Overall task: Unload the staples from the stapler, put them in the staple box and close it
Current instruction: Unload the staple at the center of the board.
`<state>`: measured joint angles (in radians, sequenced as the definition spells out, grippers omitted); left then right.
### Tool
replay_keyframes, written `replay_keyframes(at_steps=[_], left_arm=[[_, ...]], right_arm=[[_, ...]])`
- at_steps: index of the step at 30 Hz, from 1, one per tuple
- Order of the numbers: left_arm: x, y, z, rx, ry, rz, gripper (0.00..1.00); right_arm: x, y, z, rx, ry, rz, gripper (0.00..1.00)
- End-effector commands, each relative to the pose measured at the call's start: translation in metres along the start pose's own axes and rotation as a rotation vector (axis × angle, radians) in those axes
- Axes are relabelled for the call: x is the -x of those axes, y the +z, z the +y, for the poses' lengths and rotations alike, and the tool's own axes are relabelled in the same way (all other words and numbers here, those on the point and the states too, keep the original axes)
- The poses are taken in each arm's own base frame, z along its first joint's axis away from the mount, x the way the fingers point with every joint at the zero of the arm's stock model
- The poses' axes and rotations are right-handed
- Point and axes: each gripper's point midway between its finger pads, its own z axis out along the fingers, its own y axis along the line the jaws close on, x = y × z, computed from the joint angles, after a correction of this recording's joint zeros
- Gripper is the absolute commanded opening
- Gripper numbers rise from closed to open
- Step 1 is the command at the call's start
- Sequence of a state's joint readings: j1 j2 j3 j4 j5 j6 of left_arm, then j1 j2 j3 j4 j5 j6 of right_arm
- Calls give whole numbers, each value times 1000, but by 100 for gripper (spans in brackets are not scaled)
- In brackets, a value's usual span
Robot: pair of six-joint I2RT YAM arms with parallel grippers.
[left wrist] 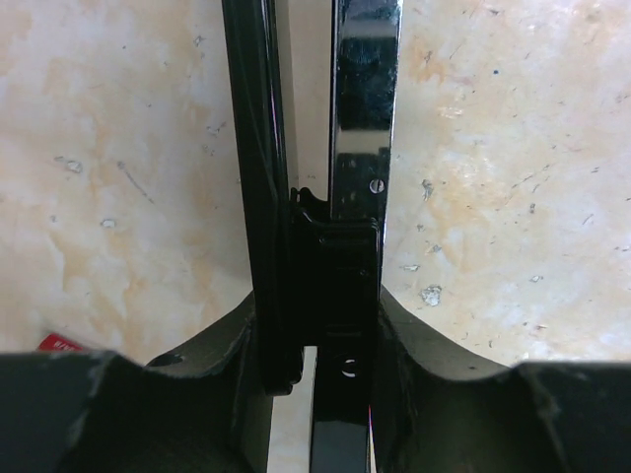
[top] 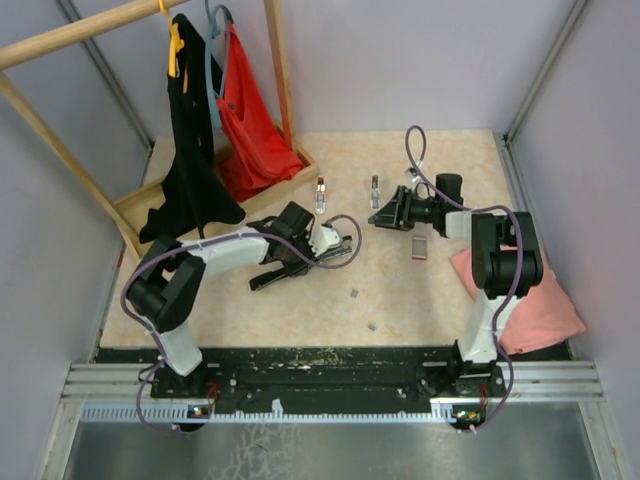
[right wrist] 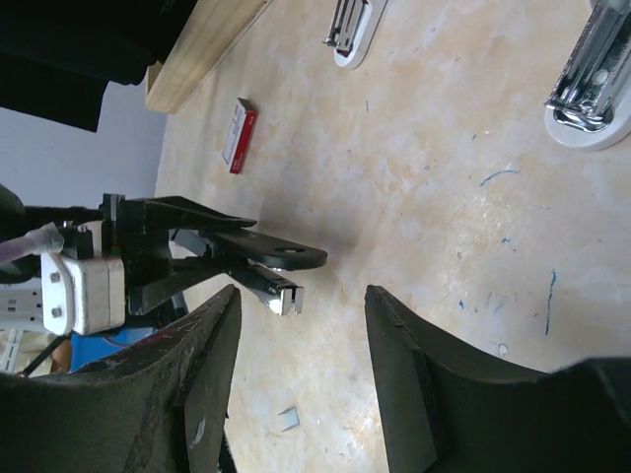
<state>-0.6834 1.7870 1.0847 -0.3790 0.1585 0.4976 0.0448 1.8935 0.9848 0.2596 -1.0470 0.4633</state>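
the slim black metal stapler (left wrist: 363, 118), built of two long narrow arms, appears to be held clear of the mottled beige surface (top: 440, 170) by the left hand (top: 305, 242). the fingers (left wrist: 197, 374) of that hand are clamped firmly on the stapler body near what appears to be the hinged end. the right hand (top: 378, 216) is set roughly half open and nothing is held in it; the gap between its fingers (right wrist: 212, 374) is seen to be empty. the two arms of the stapler are splayed slightly apart. the long axis is directed from the left hand toward the right hand, so the free ends are presented just ahead of the right fingertips and a little to one side of their centre line. the right hand is therefore judged the nearer to the open end, and any extraction is expected to be made along that axis. a few tiny silvery-grey staples (top: 354, 293) are found loose on the surface near the stapler, on the side toward the arm bases. whether further staples remain in the lower channel cannot be determined; only a bright tip is visible there.
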Motion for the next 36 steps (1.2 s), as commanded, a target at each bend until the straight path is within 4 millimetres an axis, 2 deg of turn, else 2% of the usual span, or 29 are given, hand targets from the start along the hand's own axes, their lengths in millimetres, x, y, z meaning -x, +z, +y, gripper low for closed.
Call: replay_keyframes(at_steps=[1, 11, 18, 21, 28, 36], left_arm=[[8, -7, 18, 190, 97, -18, 0], [2, -4, 0, 389, 332, -32, 0], [-4, -4, -2, 531, 456, -19, 0], [-3, -4, -3, 528, 447, -27, 0], [16, -14, -2, 487, 388, -86, 0], [32, -25, -3, 292, 252, -155, 0]], right_arm=[[30, -9, 18, 17, -104, -65, 53], [32, -11, 17, 15, -104, -72, 53], [33, -12, 17, 15, -104, -79, 53], [33, -12, 17, 13, -102, -80, 53], [34, -13, 20, 22, -119, -85, 53], [37, -17, 30, 42, -166, -99, 54]])
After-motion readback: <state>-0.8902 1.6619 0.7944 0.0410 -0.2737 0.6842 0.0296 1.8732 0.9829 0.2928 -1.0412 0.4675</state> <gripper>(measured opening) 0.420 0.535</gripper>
